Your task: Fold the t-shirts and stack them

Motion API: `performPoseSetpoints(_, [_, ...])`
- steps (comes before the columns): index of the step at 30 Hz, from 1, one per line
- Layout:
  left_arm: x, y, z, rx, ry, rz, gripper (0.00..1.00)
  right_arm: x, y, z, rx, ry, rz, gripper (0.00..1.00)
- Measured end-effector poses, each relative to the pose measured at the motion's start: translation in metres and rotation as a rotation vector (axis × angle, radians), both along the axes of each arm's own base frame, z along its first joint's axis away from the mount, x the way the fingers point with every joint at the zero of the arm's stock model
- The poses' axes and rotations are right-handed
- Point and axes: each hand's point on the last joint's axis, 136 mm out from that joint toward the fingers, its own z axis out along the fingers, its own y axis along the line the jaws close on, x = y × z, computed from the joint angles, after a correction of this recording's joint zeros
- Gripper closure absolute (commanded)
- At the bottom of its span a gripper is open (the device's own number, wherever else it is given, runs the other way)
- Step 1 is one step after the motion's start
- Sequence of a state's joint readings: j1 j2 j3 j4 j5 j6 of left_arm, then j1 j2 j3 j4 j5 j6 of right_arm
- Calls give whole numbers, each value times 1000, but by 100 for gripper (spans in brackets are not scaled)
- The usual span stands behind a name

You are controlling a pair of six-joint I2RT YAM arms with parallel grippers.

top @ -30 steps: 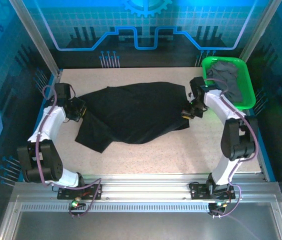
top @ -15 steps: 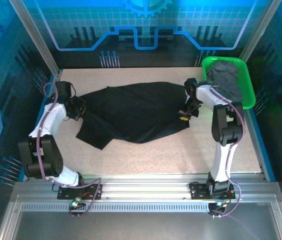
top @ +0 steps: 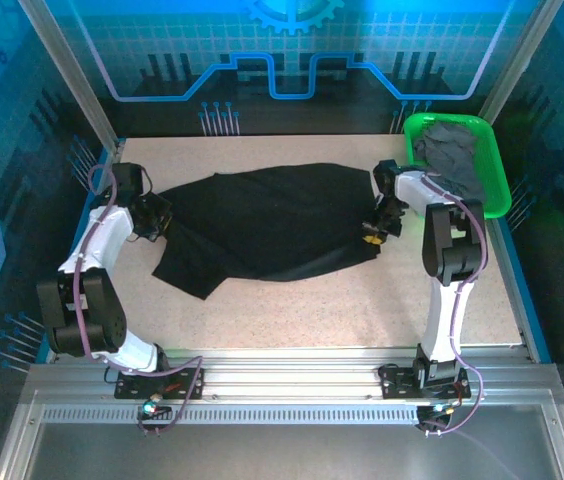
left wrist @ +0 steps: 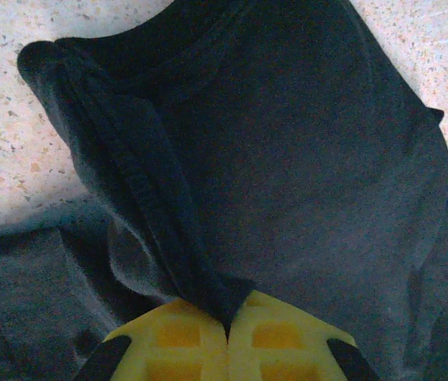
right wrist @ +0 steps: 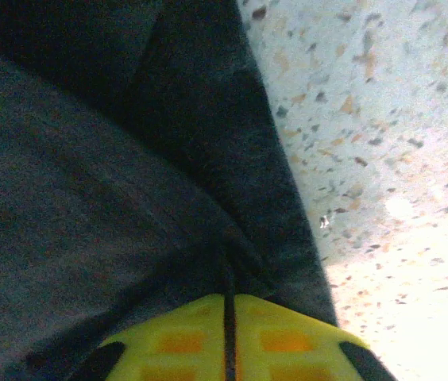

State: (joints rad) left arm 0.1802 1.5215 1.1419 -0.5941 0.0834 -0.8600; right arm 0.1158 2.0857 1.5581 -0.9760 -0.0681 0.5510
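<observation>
Black, soft, creased t-shirt (top: 262,225) spread on the speckled desk (top: 342,300), pulled flatter than a second ago. Pinched at left by the left tool (top: 158,224), at right by the right tool (top: 371,237), pads nearly together. Beyond, grey t-shirts (top: 457,155) heaped in a green plastic basket (top: 503,190).

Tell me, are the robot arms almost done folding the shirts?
Not nearly. Nothing looks folded or stacked yet. The black t-shirt lies spread out on the table, with the left gripper and the right gripper each pinching one end. The grey t-shirts wait crumpled in the green basket.
</observation>
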Motion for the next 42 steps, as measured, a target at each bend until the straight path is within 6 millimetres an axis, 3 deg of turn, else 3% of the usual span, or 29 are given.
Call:
performPoseSetpoints(4, [0, 0, -1, -1, 1, 0, 100, 5, -16, 4, 3, -11, -51, 71])
performPoseSetpoints(7, [0, 0, -1, -1, 2, -1, 100, 3, -31, 17, -10, -42, -85, 71])
performPoseSetpoints(10, [-2, -1, -5, -5, 11, -2, 100, -6, -38, 36, -17, -90, -107, 71])
performPoseSetpoints(14, [-7, -2, -11, -10, 28, -2, 100, -31, -33, 47, 17, -138, -119, 63])
performPoseSetpoints(18, [-8, -4, -13, -17, 32, -5, 100, -57, -18, 29, 88, -109, -137, 61])
performPoseSetpoints(21, [-8, -4, -12, -20, 31, -7, 100, -66, -10, 16, 126, -79, -153, 62])
performPoseSetpoints(33, [-8, -5, -12, -23, 31, -9, 100, -53, 0, -9, 182, -60, -189, 67])
performPoseSetpoints(42, [-8, -5, -12, -23, 29, -9, 100, -53, -1, -13, 171, -20, -217, 80])
